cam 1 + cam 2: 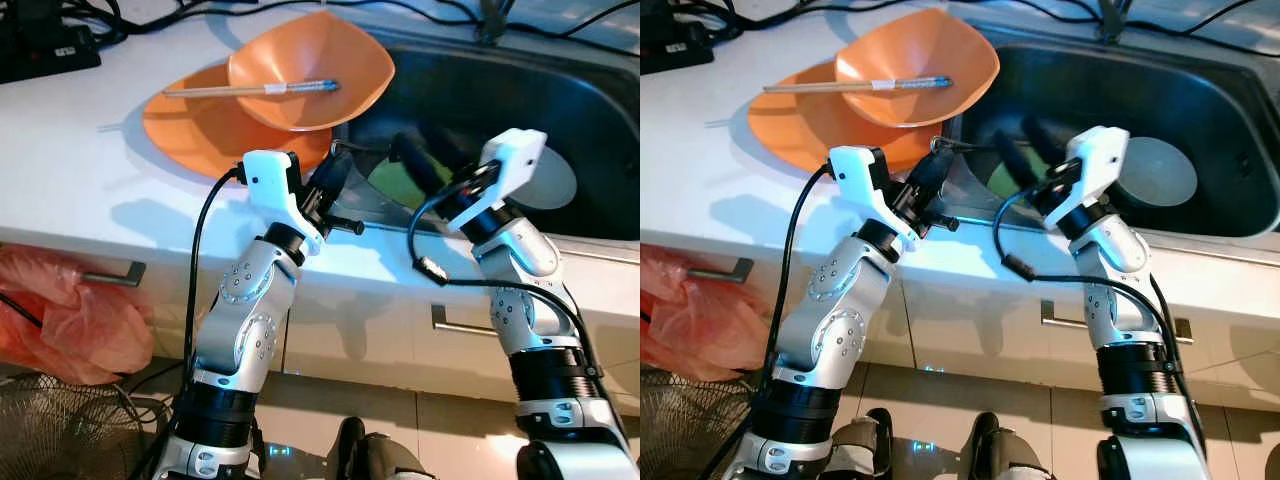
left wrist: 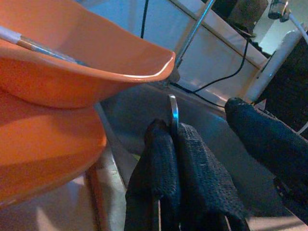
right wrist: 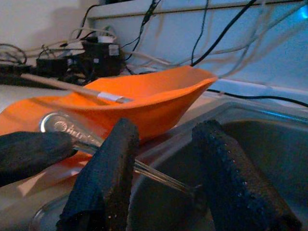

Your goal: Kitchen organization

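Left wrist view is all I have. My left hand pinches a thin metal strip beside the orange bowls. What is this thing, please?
Observer: A metal utensil. The right wrist view shows its flat, stamped handle end.
Operator: Where is my right hand?
Observer: The right hand is open, with the utensil's shaft running crosswise past its fingertips, at the sink edge.
Operator: Is something in the sink?
Observer: Yes, a round grey disc lies in the basin.

Embossed lettering seen on the metal utensil handle [image 3: 61, 126], too blurred to be read, no other text legible
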### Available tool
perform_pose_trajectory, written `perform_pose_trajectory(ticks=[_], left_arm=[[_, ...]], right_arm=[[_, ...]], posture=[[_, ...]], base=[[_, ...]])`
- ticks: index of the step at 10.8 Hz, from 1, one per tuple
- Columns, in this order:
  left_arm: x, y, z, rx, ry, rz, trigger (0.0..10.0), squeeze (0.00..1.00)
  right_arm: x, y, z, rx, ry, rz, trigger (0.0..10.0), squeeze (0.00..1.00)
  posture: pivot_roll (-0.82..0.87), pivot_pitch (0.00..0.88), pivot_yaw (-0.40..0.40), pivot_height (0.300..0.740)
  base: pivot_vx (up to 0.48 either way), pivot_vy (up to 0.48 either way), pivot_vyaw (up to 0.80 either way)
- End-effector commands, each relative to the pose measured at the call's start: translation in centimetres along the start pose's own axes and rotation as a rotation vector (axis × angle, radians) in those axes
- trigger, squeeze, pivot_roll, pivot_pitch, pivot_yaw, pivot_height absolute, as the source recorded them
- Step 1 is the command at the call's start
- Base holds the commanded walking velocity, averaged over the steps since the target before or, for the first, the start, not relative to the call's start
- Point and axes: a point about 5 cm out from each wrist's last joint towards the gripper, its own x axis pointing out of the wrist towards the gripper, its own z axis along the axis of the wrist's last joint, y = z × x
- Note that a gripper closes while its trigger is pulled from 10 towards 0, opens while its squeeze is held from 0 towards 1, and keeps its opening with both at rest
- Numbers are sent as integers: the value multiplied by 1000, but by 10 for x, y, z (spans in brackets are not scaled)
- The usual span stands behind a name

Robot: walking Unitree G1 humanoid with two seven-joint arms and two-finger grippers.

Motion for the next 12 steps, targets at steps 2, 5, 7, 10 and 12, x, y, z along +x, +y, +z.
perform_pose_trajectory(ticks=[2, 5, 7, 10, 12], left_arm=[[3, -8, -3, 2, 8, -34, 10000, 0], [3, -7, -3, 7, 9, -38, 10000, 0], [4, -8, -1, 17, 8, -42, 10000, 0], [5, -10, 3, 33, 1, -55, 10000, 0], [7, -14, 6, 48, -2, -83, 10000, 0]], right_arm=[[-4, 1, 4, -94, 27, 64, 10000, 0], [-6, -1, 2, -207, 76, 108, 10000, 0], [-6, -3, 1, -326, 107, 118, 10000, 0], [-7, -3, -3, -522, 162, 165, 10000, 0], [-5, -6, -7, -596, 182, 147, 10000, 0]], posture=[[210, 200, -80, 740], [207, 204, -78, 740], [210, 206, -79, 740], [210, 206, -78, 740], [212, 206, -77, 740]], base=[[0, 0, 0], [0, 0, 0], [0, 0, 0], [0, 0, 0], [0, 0, 0]])
